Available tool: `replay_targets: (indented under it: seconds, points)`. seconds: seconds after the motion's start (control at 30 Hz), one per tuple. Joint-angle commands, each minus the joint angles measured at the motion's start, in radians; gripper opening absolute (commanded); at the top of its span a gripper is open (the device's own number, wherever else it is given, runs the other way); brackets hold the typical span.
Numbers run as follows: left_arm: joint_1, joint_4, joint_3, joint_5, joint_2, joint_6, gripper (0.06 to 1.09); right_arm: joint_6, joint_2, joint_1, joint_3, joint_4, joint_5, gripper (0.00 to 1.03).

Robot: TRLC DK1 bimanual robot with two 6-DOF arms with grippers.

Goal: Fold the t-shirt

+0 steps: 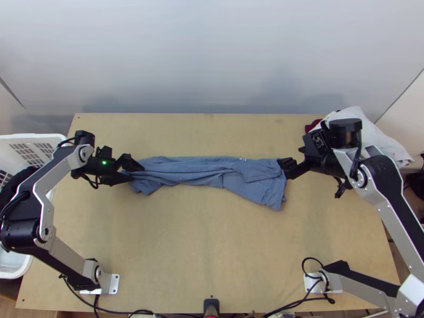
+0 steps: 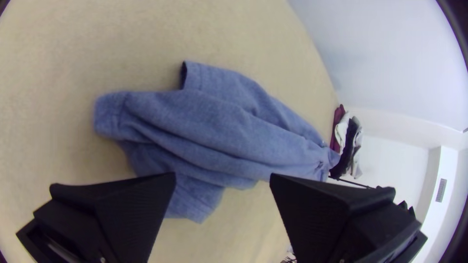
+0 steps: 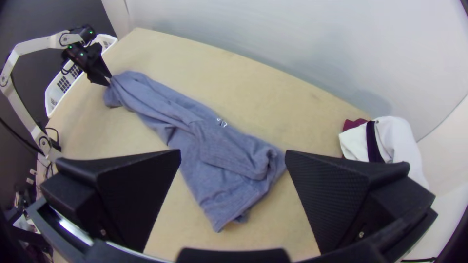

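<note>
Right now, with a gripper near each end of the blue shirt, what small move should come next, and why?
Probably ease the left gripper and right gripper onto the shirt's ends and close them: both stand open, one near each end, and the shirt lies in a long, wrinkled strip across the table.

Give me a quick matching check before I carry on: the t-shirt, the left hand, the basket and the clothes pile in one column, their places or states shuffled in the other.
1. T-shirt
2. Left hand
3. Basket
4. Clothes pile

A. White, along the table's left side
B. By the table's far right corner
C. Blue, gathered into a long, rumpled strip
D. Open, at the left end of the blue cloth

Pairs: 1-C, 2-D, 3-A, 4-B
</note>
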Motion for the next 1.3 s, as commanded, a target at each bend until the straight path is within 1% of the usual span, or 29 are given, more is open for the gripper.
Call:
replay_targets:
  seconds: [0.0, 0.07, 0.17, 0.3, 0.47, 0.53, 0.57, 0.6, 0.63, 0.67, 0.73, 0.8, 0.9, 1.0, 1.07, 1.13, 1.27]
  points:
    - [-0.019, 0.054, -0.012, -0.035, 0.028, 0.022, 0.99, 0.04, -0.035, 0.037, 0.011, -0.029, 0.0, 0.99]
    - [-0.016, 0.054, -0.012, -0.042, 0.04, 0.034, 0.99, 0.057, -0.04, 0.05, 0.02, -0.037, 0.0, 0.99]
    - [-0.026, 0.054, -0.013, -0.089, 0.066, 0.063, 0.99, 0.075, -0.044, 0.068, 0.035, -0.047, 0.0, 0.99]
    - [-0.059, 0.056, 0.01, -0.089, 0.12, 0.066, 0.99, 0.101, -0.044, 0.083, 0.048, -0.05, 0.0, 0.99]
    - [-0.128, 0.041, 0.105, -0.086, 0.213, 0.024, 0.99, 0.147, -0.047, 0.12, 0.044, -0.055, 0.0, 0.99]
    - [-0.157, 0.054, 0.133, -0.086, 0.216, -0.003, 0.97, 0.167, -0.052, 0.13, 0.035, -0.06, 0.0, 0.99]
    - [-0.169, 0.056, 0.145, -0.086, 0.218, -0.007, 0.91, 0.172, -0.058, 0.137, 0.029, -0.06, 0.0, 0.99]
    - [-0.183, 0.065, 0.156, -0.083, 0.218, -0.016, 0.79, 0.175, -0.064, 0.139, 0.023, -0.06, 0.0, 0.99]
    - [-0.197, 0.079, 0.159, -0.072, 0.218, -0.027, 0.51, 0.176, -0.069, 0.139, 0.014, -0.06, 0.0, 0.99]
    - [-0.213, 0.102, 0.166, -0.055, 0.218, -0.038, 0.12, 0.178, -0.072, 0.139, 0.006, -0.06, 0.002, 0.99]
    - [-0.236, 0.073, 0.205, -0.035, 0.218, -0.064, 0.1, 0.178, -0.078, 0.139, -0.012, -0.06, 0.005, 0.99]
    - [-0.247, 0.051, 0.231, -0.02, 0.175, -0.072, 0.1, 0.181, -0.087, 0.137, -0.037, -0.06, 0.005, 0.99]
    - [-0.243, 0.03, 0.291, -0.022, 0.109, -0.118, 0.09, 0.187, -0.104, 0.137, -0.072, -0.058, 0.007, 0.99]
    - [-0.229, -0.059, 0.403, -0.029, 0.092, -0.122, 0.09, 0.195, -0.126, 0.137, -0.106, -0.047, 0.007, 0.99]
    - [-0.23, -0.124, 0.478, -0.039, 0.103, -0.111, 0.09, 0.198, -0.144, 0.137, -0.127, -0.041, 0.007, 0.99]
    - [-0.258, -0.171, 0.538, -0.077, 0.121, -0.087, 0.09, 0.208, -0.161, 0.137, -0.15, -0.032, 0.007, 0.99]
    - [-0.329, -0.236, 0.627, -0.117, 0.16, -0.073, 0.09, 0.221, -0.195, 0.137, -0.193, -0.012, 0.007, 0.99]
